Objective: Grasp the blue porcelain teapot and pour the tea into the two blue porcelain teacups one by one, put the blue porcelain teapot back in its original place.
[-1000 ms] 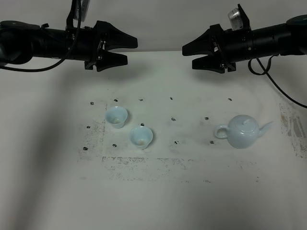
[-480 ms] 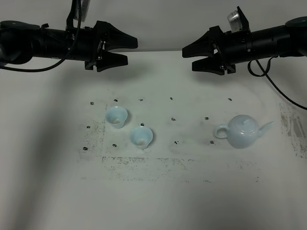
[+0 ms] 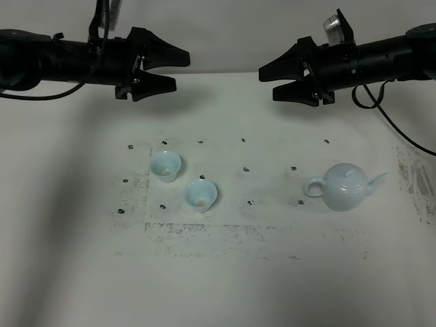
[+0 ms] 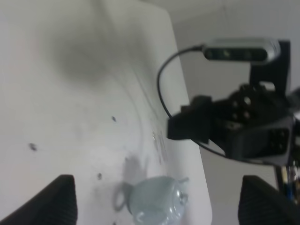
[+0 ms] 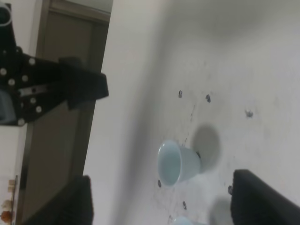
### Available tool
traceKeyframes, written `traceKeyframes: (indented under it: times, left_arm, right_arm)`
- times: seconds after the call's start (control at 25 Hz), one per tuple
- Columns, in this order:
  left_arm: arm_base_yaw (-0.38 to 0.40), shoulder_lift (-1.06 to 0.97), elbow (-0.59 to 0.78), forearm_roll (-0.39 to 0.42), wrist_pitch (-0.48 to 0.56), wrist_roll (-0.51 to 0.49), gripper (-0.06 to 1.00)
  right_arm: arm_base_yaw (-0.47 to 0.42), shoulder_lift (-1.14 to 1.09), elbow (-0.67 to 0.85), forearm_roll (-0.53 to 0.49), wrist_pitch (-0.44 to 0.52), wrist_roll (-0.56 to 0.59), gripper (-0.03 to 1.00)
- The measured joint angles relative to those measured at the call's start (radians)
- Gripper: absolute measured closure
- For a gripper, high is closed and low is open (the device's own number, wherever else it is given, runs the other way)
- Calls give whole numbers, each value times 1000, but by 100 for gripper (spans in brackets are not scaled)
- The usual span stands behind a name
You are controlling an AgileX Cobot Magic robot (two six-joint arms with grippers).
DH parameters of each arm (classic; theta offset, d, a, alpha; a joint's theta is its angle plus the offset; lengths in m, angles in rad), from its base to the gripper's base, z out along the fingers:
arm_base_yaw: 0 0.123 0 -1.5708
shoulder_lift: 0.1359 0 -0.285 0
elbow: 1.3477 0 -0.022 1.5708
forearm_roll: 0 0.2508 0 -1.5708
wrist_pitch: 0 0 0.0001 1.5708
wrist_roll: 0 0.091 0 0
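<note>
The blue porcelain teapot [image 3: 345,188] stands upright on the white table at the right, handle to the left, spout to the right; it also shows in the left wrist view [image 4: 154,207]. The two blue porcelain teacups [image 3: 165,166] [image 3: 201,195] stand close together at the left; one cup shows in the right wrist view [image 5: 177,162]. My left gripper [image 3: 176,70] is open and empty, high above the table's far left. My right gripper [image 3: 268,80] is open and empty, high at the far right, well above the teapot.
The white table [image 3: 225,272] has dark specks and scuffed smudges around the middle [image 3: 204,231]. Its right edge [image 3: 426,197] is worn. A cable [image 3: 398,129] hangs from the right arm.
My left gripper has shifted slightly left and up. The right arm stayed practically still between the earliest frame and now. Teapot and cups have not moved.
</note>
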Motion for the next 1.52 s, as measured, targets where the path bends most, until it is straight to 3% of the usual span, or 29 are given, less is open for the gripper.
traceKeyframes:
  times: [0.16, 0.36, 0.68, 0.8, 1.12, 1.36, 1.52]
  left_arm:
    - [51, -10, 0, 122, -62, -71, 27]
    - [100, -78, -1, 409, -121, -177, 27]
    - [128, -202, -39, 938, -116, -403, 27]
    - [128, -228, -39, 1084, -84, -463, 27]
    - [128, -254, -39, 1280, 115, -503, 27]
    - [128, -269, -37, 1294, 149, -556, 27]
    - [128, -344, 52, 1294, 149, -581, 27]
  right_arm:
    - [0, 0, 0, -1, 0, 0, 38]
    - [0, 0, 0, -1, 0, 0, 38]
    - [0, 0, 0, -1, 0, 0, 38]
    - [0, 0, 0, -1, 0, 0, 38]
    - [0, 0, 0, -6, 0, 0, 38]
    - [0, 0, 0, -11, 0, 0, 38]
    - [0, 0, 0, -25, 0, 3, 38]
